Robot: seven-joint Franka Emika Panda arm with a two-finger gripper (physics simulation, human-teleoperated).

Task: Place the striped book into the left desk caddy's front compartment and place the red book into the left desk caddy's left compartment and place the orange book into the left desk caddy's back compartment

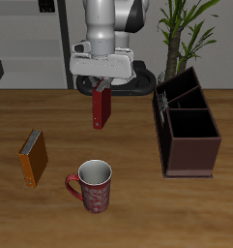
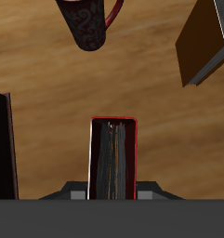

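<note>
The gripper (image 1: 101,89) was clamped on the red book (image 1: 101,108), which hung upright above the table (image 1: 137,213). The left desk caddy (image 1: 187,133) stood at its three o'clock, the orange book (image 1: 33,158) at seven, a mug (image 1: 93,186) at six.

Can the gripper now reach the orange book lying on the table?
Probably not yet: the gripper is shut on the red book. The orange book itself lies uncovered, apart from the mug.

The red book (image 1: 101,108) hides the jaws' tips; the striped book cannot be made out.
</note>
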